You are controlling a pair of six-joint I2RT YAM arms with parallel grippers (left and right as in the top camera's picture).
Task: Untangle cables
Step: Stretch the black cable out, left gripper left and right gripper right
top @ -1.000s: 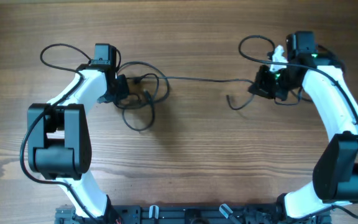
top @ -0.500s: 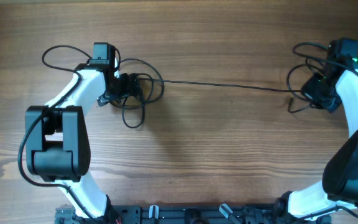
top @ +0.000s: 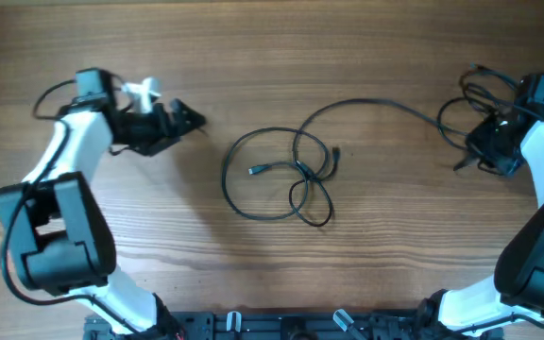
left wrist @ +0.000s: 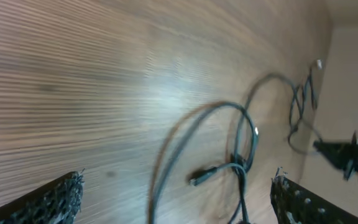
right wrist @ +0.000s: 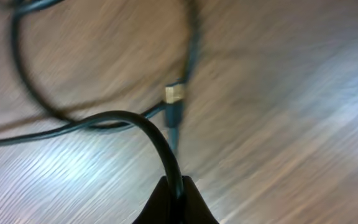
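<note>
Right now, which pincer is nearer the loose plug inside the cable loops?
Left. The left pincer sits open up-left of the plug; the right pincer is far to its right, pinching the cable.

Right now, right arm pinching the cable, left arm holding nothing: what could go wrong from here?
1. The right tool is shut on the cable, whose loops overlap at a crossing mid-table; pulling further could cinch it tight.
2. The left tool is open and well clear of the loops, so nothing anchors them; a pull may just drag them along.
3. The plug lies inside a loop and could snag.
</note>
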